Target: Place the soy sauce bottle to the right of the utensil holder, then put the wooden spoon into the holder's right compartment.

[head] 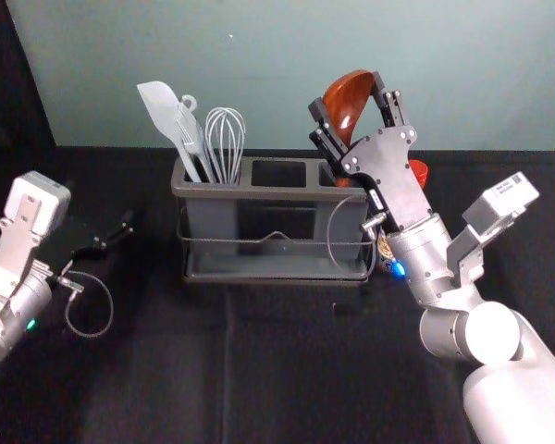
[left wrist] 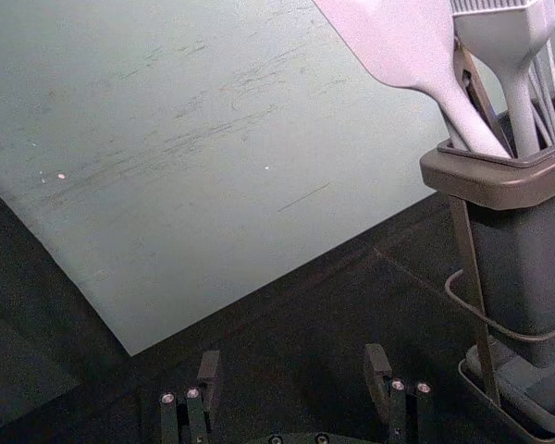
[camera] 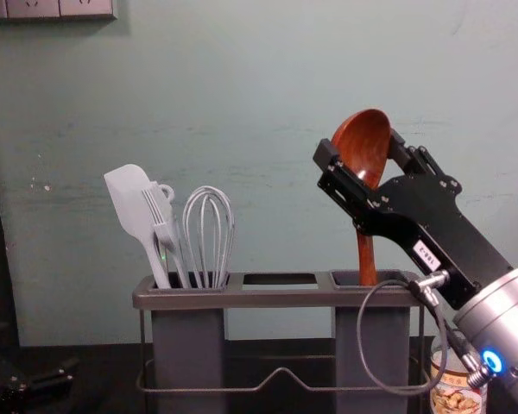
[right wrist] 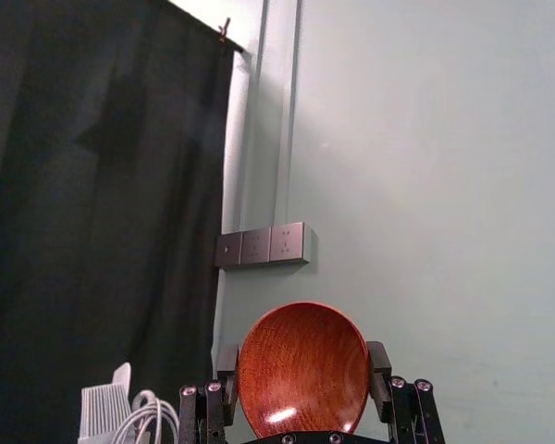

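R tool [head: 348, 96] grips spoon [camera: 363, 147] (R compt. [camera: 392, 345]).

A hand could come down over the holder's [camera: 242, 298] middle slot [camera: 280, 279], between whisk [camera: 209, 197] and spoon [camera: 366, 263]; whisk, brush [camera: 161, 222] and spatula [camera: 129, 200] stand in the way above the left slot. Spoon and right gripper [head: 346, 92], gripping its bowl, block the right slot from above. The right arm [head: 421, 261] slants across the front approach to the bottle [camera: 456, 379], its cable [camera: 360, 345] looping before the holder. Between left gripper [head: 116, 233] and holder lies a gap
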Available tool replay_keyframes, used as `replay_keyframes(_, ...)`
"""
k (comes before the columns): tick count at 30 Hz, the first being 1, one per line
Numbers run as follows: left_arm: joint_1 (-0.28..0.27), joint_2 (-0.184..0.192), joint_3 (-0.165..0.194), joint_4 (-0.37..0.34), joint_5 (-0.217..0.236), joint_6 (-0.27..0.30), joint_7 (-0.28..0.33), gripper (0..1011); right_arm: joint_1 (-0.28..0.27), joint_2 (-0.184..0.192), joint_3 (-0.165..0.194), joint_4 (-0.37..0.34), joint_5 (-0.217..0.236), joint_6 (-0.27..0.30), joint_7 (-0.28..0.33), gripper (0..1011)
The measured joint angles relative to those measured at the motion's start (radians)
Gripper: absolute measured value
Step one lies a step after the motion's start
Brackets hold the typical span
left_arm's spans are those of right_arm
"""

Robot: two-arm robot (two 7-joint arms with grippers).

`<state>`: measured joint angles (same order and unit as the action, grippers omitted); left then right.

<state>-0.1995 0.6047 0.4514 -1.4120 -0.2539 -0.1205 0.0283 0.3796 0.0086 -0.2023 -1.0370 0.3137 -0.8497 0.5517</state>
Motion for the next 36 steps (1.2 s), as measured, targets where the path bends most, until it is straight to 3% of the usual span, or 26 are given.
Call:
replay_keyframes(33, 0.000, 0.000, 0.000, 0.000, 0.000, 0.000, 0.000, 1000, -0.009, -0.008, 0.010, 0.025, -0.005, -0.011, 0.013, 838)
replay_keyframes(36, 0.000, 0.000, 0.000, 0.000, 0.000, 0.000, 0.000, 1000, -0.010, -0.011, 0.013, 0.025, -0.002, -0.013, 0.013, 875)
